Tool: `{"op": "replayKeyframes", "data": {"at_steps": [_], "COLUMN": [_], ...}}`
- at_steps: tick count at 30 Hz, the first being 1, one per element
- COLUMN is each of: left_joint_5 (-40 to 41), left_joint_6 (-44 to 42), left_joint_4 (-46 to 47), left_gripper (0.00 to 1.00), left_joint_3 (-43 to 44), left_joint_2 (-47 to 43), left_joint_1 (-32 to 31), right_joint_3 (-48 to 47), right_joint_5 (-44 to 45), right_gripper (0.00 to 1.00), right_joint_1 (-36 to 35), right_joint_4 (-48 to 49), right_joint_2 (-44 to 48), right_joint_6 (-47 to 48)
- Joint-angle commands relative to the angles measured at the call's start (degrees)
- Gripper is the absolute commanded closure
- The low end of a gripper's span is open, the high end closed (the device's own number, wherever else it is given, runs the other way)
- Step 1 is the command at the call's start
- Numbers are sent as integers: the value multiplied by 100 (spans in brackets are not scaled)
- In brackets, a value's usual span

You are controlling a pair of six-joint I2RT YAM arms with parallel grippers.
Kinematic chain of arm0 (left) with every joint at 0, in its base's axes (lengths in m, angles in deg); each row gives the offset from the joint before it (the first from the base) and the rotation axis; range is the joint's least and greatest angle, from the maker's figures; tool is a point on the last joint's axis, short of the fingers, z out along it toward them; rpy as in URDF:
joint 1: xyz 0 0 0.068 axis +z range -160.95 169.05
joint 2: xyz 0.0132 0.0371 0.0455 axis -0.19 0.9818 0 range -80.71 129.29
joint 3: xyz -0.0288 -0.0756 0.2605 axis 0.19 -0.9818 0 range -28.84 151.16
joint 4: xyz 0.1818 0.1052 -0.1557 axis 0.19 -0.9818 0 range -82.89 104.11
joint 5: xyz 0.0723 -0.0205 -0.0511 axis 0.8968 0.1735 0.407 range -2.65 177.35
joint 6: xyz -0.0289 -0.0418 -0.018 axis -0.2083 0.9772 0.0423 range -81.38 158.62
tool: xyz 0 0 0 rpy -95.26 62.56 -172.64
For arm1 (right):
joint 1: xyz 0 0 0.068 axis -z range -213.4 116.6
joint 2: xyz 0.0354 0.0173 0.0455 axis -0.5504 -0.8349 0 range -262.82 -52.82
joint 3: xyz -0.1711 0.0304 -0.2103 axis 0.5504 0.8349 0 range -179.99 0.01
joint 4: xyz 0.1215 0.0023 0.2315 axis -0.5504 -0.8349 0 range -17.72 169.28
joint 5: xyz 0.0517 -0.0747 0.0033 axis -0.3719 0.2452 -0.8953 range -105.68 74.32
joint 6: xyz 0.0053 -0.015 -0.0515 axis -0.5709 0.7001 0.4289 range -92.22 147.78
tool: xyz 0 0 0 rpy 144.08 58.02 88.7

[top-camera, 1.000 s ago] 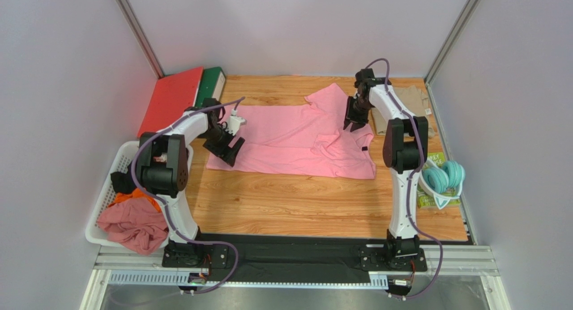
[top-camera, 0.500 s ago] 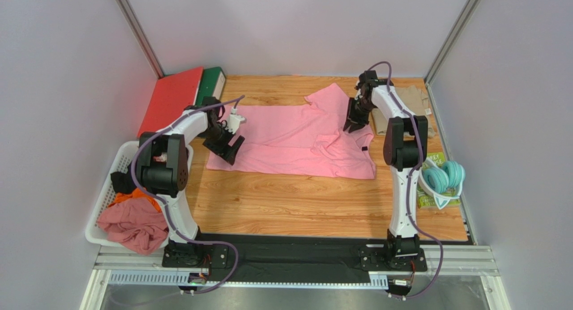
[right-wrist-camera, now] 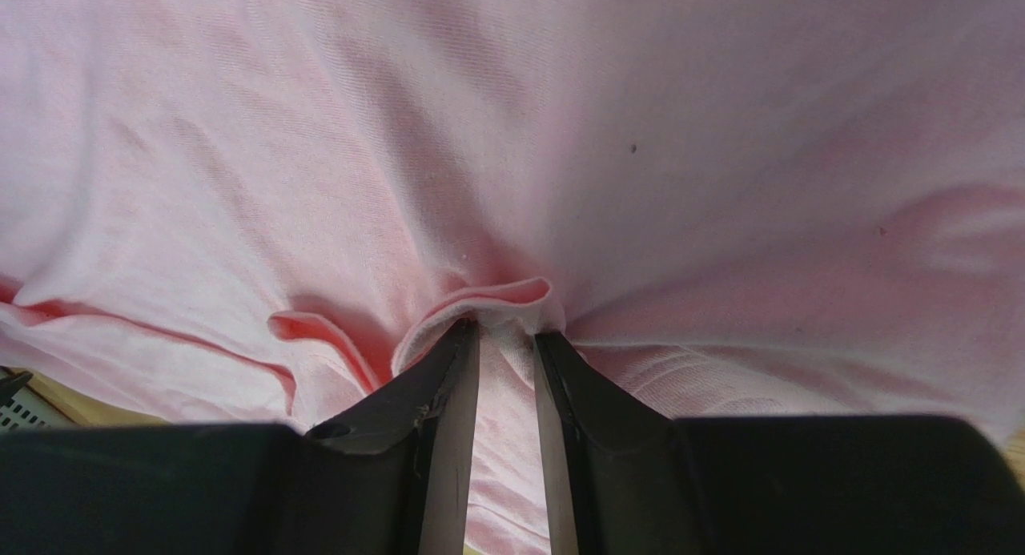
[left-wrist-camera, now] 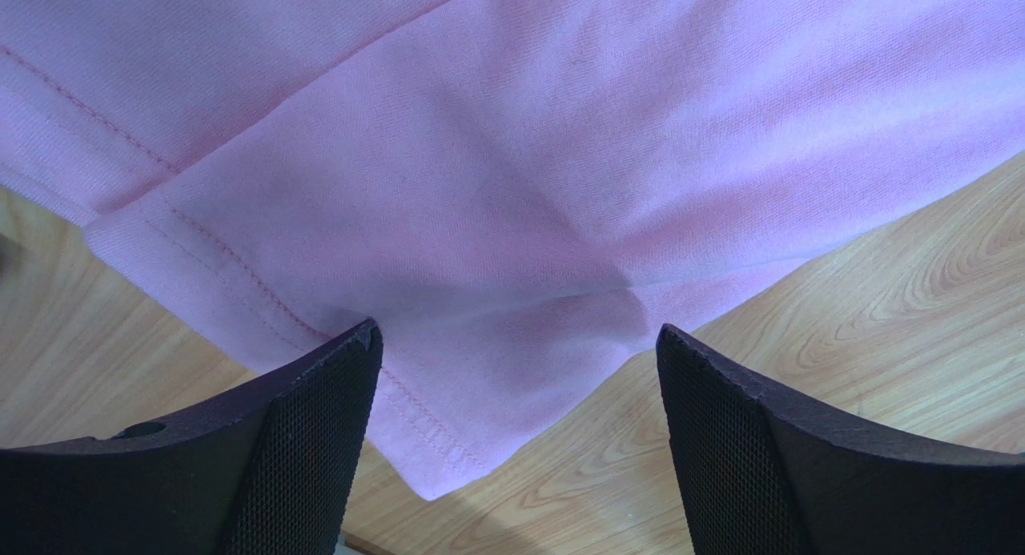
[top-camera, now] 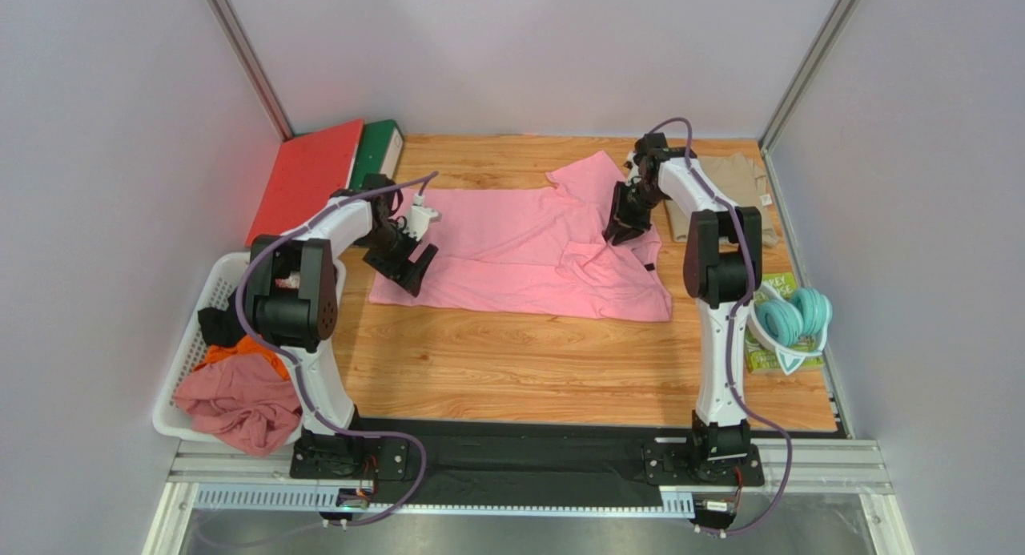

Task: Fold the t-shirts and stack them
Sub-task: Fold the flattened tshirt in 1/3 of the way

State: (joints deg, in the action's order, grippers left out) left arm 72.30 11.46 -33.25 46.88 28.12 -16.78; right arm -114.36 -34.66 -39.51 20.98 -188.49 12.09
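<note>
**A robot lab cell**

You are looking into a lab rig, not a home. Blank grey walls (top-camera: 108, 159) stand on metal posts (top-camera: 247, 57). A left arm (top-camera: 292, 293) and right arm (top-camera: 718, 255) are bolted to a rail (top-camera: 842, 465) at a wood table (top-camera: 541, 363), with a tee (top-camera: 517, 249) and basket (top-camera: 171, 393).

A wooden table (top-camera: 541, 363) stands inside 3 plain pale grey walls (top-camera: 529, 51). 2 metal posts (top-camera: 247, 57) rise at its far corners, and a black mat (top-camera: 529, 441) lines its near edge.
</note>
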Motion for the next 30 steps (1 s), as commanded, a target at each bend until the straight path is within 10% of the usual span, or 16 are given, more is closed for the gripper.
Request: {"op": "replayKeyframes", "data": {"at_steps": [1,7,12,30], "left_joint_5": [-86,-95,-68,37], "left_joint_6": [0,0,-35,-114], "left_joint_4": [15,7,24,104], "left_gripper": [10,10,10,10], "left_joint_3": [171,144,101,-14], "left_joint_2": [-29,-47,-99,-91], "left_joint_1": [2,2,2,2], "right_joint_3": [90,143,55,-516], "right_joint_5": [-44,158,868,1626], "right_gripper": [71,74,100,100], "right_joint_1": [-162,-171,-163,330], "right_joint_4": [56,47,-84,-419], "right_joint_2": [235,384,367,235], "right_joint_6": [30,13,-57,-322]}}
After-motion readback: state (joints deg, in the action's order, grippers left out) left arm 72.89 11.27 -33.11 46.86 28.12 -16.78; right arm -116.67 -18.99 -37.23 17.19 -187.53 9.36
